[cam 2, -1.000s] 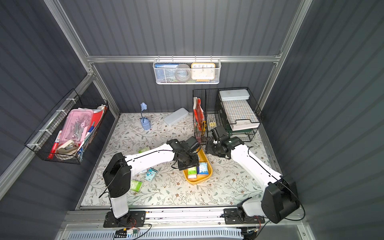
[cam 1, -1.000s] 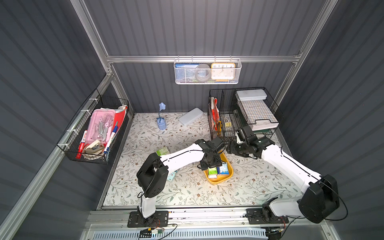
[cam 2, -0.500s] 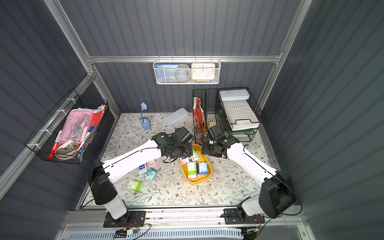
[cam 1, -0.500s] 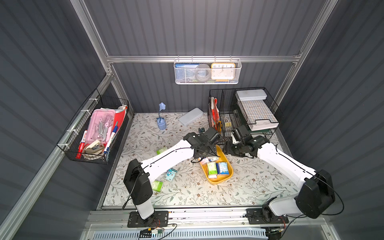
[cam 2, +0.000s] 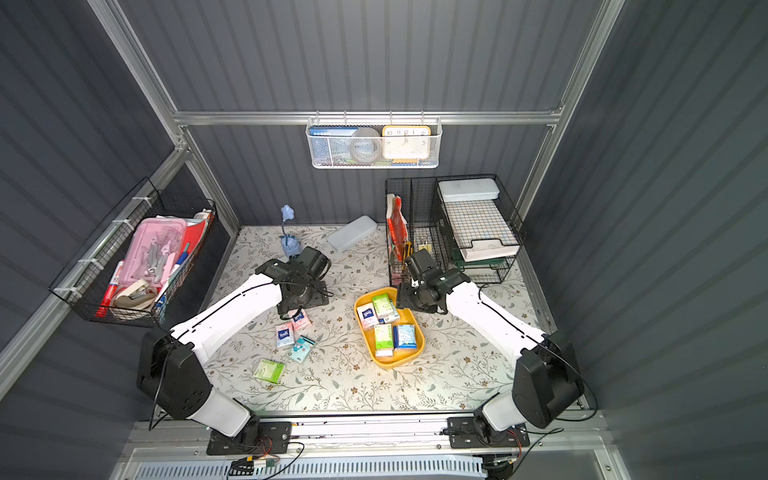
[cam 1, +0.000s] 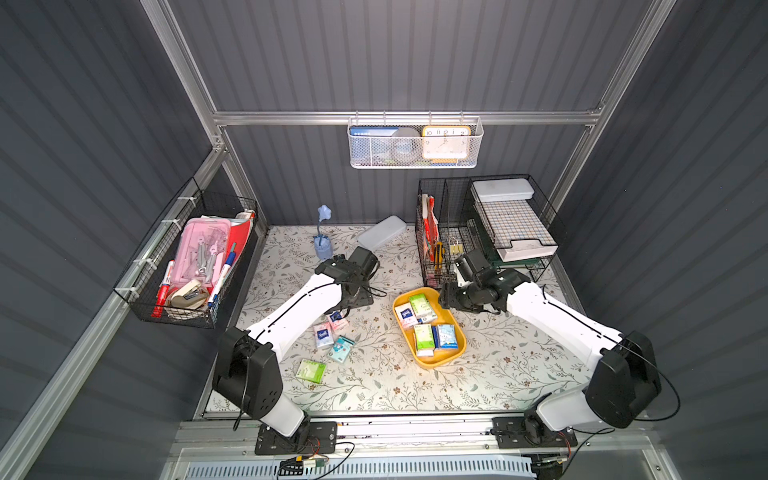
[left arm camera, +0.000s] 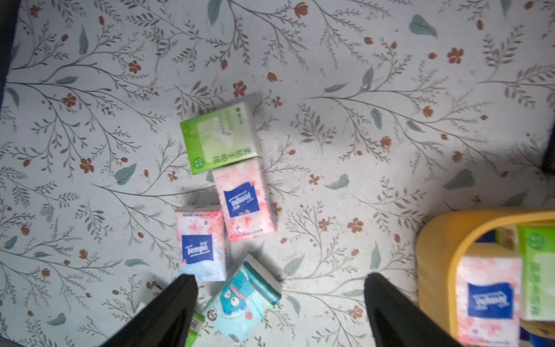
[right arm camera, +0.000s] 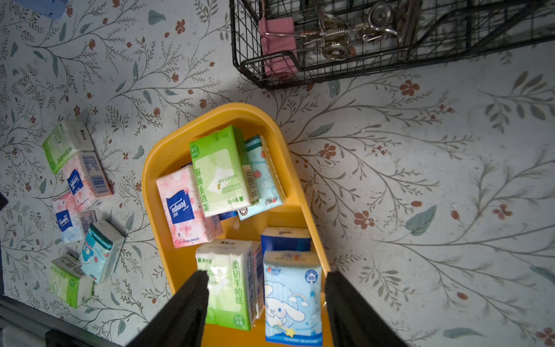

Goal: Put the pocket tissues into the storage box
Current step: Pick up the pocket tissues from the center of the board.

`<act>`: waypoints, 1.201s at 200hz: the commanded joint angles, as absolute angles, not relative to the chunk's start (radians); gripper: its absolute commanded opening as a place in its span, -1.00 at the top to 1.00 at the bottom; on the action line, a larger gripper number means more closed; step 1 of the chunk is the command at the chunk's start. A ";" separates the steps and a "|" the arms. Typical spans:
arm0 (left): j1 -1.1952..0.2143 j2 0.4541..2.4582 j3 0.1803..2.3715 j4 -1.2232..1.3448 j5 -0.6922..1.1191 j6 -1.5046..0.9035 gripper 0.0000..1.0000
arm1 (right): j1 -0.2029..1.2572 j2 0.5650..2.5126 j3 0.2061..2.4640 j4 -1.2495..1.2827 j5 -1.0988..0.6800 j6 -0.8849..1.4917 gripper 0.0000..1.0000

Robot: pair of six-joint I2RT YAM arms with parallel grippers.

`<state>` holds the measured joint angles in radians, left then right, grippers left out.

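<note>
The yellow storage box (cam 1: 432, 363) (right arm camera: 150, 180) lies mid-table with several pocket tissues in it, among them a green packet (right arm camera: 222, 171) and a pale blue one (right arm camera: 292, 297). Several more pocket tissues lie loose on the mat to its left: green (left arm camera: 219, 138), pink (left arm camera: 243, 201), pink-blue (left arm camera: 199, 243) and teal (left arm camera: 240, 303) (cam 1: 341, 348). Above these my left gripper (left arm camera: 279, 288) (cam 1: 353, 297) hangs open and empty. At the box's far end my right gripper (right arm camera: 266, 279) (cam 1: 446, 297) also stands open, holding nothing.
A black wire rack (cam 1: 440, 249) with binder clips stands just behind the box, with wire paper trays (cam 1: 511, 224) beside it. At the back of the mat are a grey pencil case (cam 1: 382, 232) and a blue flower holder (cam 1: 323, 245). A wire basket (cam 1: 187, 266) hangs on the left wall.
My left arm has swung from over the storage box to the loose packets on the left, and its jaws have widened. The right arm has barely moved.
</note>
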<state>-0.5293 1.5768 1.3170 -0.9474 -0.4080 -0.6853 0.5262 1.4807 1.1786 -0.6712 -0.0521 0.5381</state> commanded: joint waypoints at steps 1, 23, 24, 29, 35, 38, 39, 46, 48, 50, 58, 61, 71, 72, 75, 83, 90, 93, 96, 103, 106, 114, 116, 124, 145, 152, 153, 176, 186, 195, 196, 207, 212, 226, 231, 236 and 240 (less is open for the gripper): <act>-0.462 1.552 1.281 -0.916 -0.392 -0.597 -0.84 | 0.532 1.493 1.204 -0.695 -0.035 0.536 -0.33; -0.394 1.578 1.242 -0.891 -0.348 -0.594 -0.83 | 0.532 1.497 1.204 -0.698 -0.031 0.534 -0.33; -0.391 1.579 1.240 -0.891 -0.347 -0.596 -0.83 | 0.532 1.497 1.203 -0.697 -0.032 0.534 -0.33; -0.380 1.584 1.231 -0.884 -0.341 -0.606 -0.82 | 0.532 1.498 1.203 -0.697 -0.031 0.534 -0.32; -0.367 1.588 1.215 -0.866 -0.330 -0.618 -0.81 | 0.532 1.501 1.204 -0.697 -0.031 0.534 -0.32; -0.361 1.589 1.208 -0.856 -0.321 -0.625 -0.80 | 0.532 1.501 1.204 -0.697 -0.031 0.535 -0.32; -0.359 1.589 1.205 -0.852 -0.318 -0.627 -0.79 | 0.532 1.502 1.204 -0.697 -0.030 0.534 -0.33; -0.348 1.589 1.188 -0.825 -0.304 -0.648 -0.75 | 0.532 1.505 1.206 -0.698 -0.032 0.536 -0.32; -0.345 1.589 1.181 -0.817 -0.299 -0.655 -0.74 | 0.532 1.505 1.206 -0.697 -0.033 0.537 -0.33; -0.343 1.589 1.174 -0.808 -0.294 -0.661 -0.72 | 0.531 1.506 1.205 -0.698 -0.034 0.537 -0.33; -0.335 1.589 1.152 -0.771 -0.271 -0.688 -0.68 | 0.532 1.511 1.208 -0.700 -0.038 0.535 -0.32; -0.333 1.589 1.145 -0.756 -0.263 -0.700 -0.66 | 0.532 1.512 1.209 -0.702 -0.040 0.533 -0.32; -0.333 1.596 1.125 -0.723 -0.246 -0.745 -0.60 | 0.532 1.517 1.212 -0.705 -0.041 0.531 -0.33; -0.333 1.597 1.122 -0.721 -0.244 -0.750 -0.58 | 0.532 1.517 1.212 -0.705 -0.041 0.531 -0.33; -0.333 1.601 1.116 -0.708 -0.237 -0.760 -0.57 | 0.532 1.517 1.211 -0.707 -0.041 0.531 -0.32; -0.333 1.613 1.102 -0.683 -0.220 -0.785 -0.55 | 0.532 1.519 1.212 -0.709 -0.039 0.529 -0.32; -0.333 1.624 1.092 -0.668 -0.208 -0.805 -0.52 | 0.532 1.519 1.211 -0.709 -0.036 0.528 -0.32; -0.333 1.630 1.089 -0.664 -0.203 -0.812 -0.52 | 0.531 1.519 1.212 -0.710 -0.034 0.529 -0.33; -0.333 1.636 1.085 -0.659 -0.198 -0.817 -0.51 | 0.532 1.519 1.212 -0.709 -0.032 0.528 -0.32; -0.333 1.647 1.080 -0.648 -0.192 -0.822 -0.51 | 0.532 1.519 1.211 -0.711 -0.030 0.527 -0.32; -0.333 1.653 1.078 -0.645 -0.189 -0.824 -0.51 | 0.531 1.519 1.211 -0.711 -0.028 0.526 -0.33; -0.333 1.667 1.076 -0.646 -0.194 -0.828 -0.50 | 0.532 1.520 1.211 -0.710 -0.024 0.525 -0.33; -0.333 1.669 1.078 -0.647 -0.197 -0.828 -0.50 | 0.532 1.520 1.212 -0.710 -0.024 0.526 -0.33; -0.333 1.678 1.077 -0.645 -0.202 -0.826 -0.50 | 0.532 1.521 1.212 -0.712 -0.023 0.526 -0.33; -0.333 1.690 1.077 -0.630 -0.206 -0.818 -0.50 | 0.532 1.529 1.214 -0.710 -0.024 0.523 -0.33; -0.333 1.695 1.077 -0.629 -0.210 -0.816 -0.50 | 0.532 1.535 1.217 -0.711 -0.026 0.525 -0.33; -0.333 1.695 1.078 -0.629 -0.210 -0.816 -0.50 | 0.532 1.535 1.218 -0.711 -0.026 0.524 -0.33; -0.333 1.713 1.083 -0.621 -0.212 -0.803 -0.50 | 0.532 1.550 1.229 -0.716 -0.032 0.519 -0.33; -0.331 1.725 1.083 -0.621 -0.212 -0.800 -0.50 | 0.532 1.553 1.234 -0.718 -0.029 0.516 -0.33; -0.331 1.733 1.080 -0.619 -0.206 -0.798 -0.50 | 0.531 1.554 1.239 -0.719 -0.025 0.517 -0.33; -0.331 1.734 1.079 -0.618 -0.207 -0.798 -0.50 | 0.532 1.555 1.239 -0.720 -0.025 0.517 -0.33; -0.331 1.741 1.073 -0.612 -0.204 -0.798 -0.50 | 0.532 1.557 1.242 -0.721 -0.023 0.515 -0.33; -0.331 1.744 1.070 -0.607 -0.202 -0.798 -0.50 | 0.532 1.557 1.242 -0.720 -0.023 0.515 -0.32; -0.331 1.750 1.066 -0.606 -0.201 -0.799 -0.50 | 0.532 1.564 1.245 -0.723 -0.023 0.515 -0.32; -0.332 1.750 1.067 -0.606 -0.198 -0.799 -0.50 | 0.532 1.564 1.246 -0.725 -0.024 0.514 -0.33; -0.332 1.750 1.066 -0.605 -0.199 -0.798 -0.50 | 0.532 1.566 1.248 -0.725 -0.025 0.514 -0.33; -0.331 1.750 1.066 -0.604 -0.199 -0.797 -0.50 | 0.532 1.568 1.249 -0.725 -0.026 0.515 -0.33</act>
<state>-0.3347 1.7252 1.0847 -0.6090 -0.2165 -0.7963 0.5274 1.5501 1.2167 -0.7044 -0.0380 0.5259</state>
